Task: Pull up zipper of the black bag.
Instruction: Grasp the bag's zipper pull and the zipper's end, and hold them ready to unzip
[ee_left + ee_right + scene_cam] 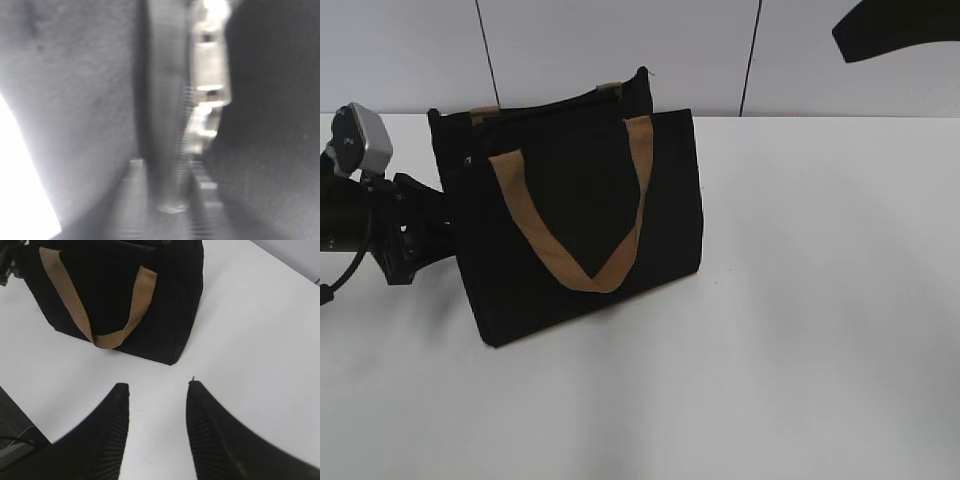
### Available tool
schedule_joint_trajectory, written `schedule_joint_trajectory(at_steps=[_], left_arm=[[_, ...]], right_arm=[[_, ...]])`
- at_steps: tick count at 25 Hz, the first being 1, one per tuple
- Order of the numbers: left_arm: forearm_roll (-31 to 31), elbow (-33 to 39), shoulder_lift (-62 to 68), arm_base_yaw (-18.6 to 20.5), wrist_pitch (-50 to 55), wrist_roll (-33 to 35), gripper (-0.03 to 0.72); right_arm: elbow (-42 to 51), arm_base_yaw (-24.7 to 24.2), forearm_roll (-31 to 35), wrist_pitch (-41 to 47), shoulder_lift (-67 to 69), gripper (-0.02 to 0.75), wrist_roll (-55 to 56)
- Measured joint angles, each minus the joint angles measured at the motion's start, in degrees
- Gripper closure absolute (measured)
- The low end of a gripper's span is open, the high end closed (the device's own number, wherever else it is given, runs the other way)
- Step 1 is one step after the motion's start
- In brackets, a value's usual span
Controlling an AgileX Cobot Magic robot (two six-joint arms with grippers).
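Right pincer agape above table.

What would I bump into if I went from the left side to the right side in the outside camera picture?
The left arm's wrist camera → the left arm, pressed against the bag's end → the black bag with its tan strap handle → bare white table.
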Motion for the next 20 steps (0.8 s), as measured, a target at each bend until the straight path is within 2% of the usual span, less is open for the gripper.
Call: schedule_joint_trajectory(at_steps=[3, 8, 9, 15, 20], left_arm=[[0.0, -0.6, 0.0, 0.0, 0.0, -0.1, 0.341], [0.0, -0.7, 0.0, 0.0, 0.3, -0.1, 0.612], [0.0, -0.7, 0.0, 0.0, 0.3, -0.3, 0.643], [0.0, -0.7, -0.5, 0.0, -1.9, -5.6, 0.678], [0.0, -0.7, -6.1, -0.2, -7.0, -11.0, 0.68]], right_arm=[[0.0, 0.1, 0.0, 0.0, 0.0, 0.444, 0.1], [0.0, 0.1, 0.2, -0.1, 0.0, 0.444, 0.1], [0.0, 0.1, 0.2, -0.1, 0.0, 0.444, 0.1], [-0.5, 0.5, 2.1, -1.1, 0.4, 0.444, 0.2], [-5.6, 5.3, 3.0, -1.4, 4.3, 0.444, 0.4]])
